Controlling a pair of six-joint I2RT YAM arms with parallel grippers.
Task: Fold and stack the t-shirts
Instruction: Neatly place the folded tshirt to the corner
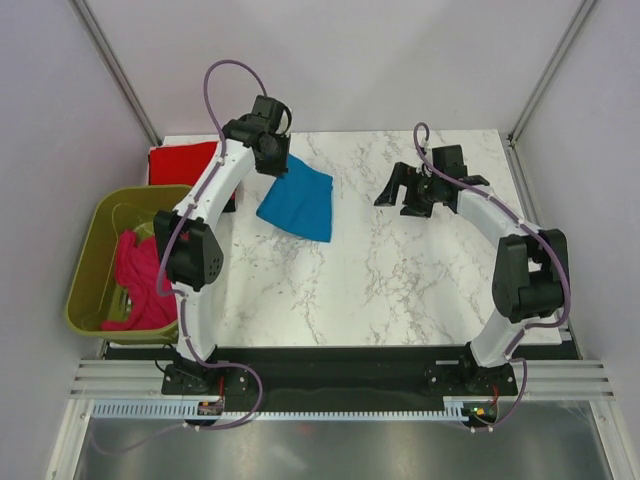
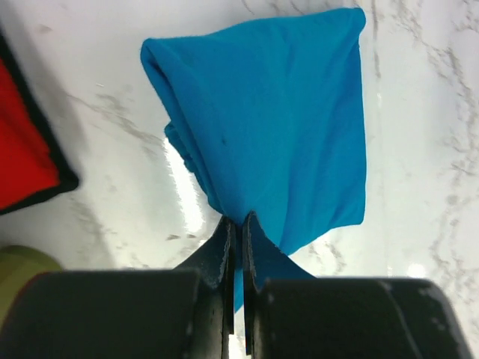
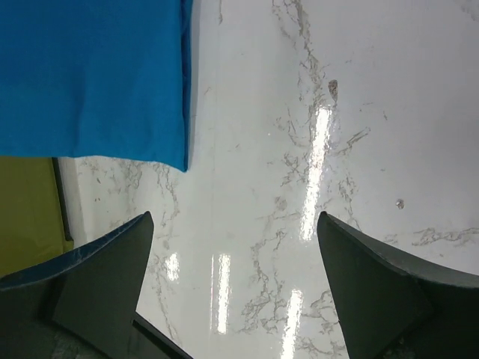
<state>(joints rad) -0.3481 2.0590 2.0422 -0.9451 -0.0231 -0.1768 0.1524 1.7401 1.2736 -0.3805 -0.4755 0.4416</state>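
The bright blue t-shirt [image 1: 298, 201] is folded small and hangs from my left gripper [image 1: 278, 165], its lower part on the marble table. In the left wrist view my left gripper [image 2: 239, 224] is shut on one end of the blue t-shirt [image 2: 284, 127]. The red t-shirt [image 1: 183, 160] lies folded at the table's back left corner, also in the left wrist view [image 2: 22, 149]. The magenta-pink t-shirt [image 1: 140, 280] lies crumpled in the olive-green tub. My right gripper [image 1: 398, 192] is open and empty above bare table, to the right of the blue t-shirt [image 3: 90, 75].
The olive-green plastic tub [image 1: 95, 255] stands off the table's left edge. The marble table [image 1: 400, 280] ends at grey walls behind and to the right. A black edge runs under the red shirt [image 2: 56, 161].
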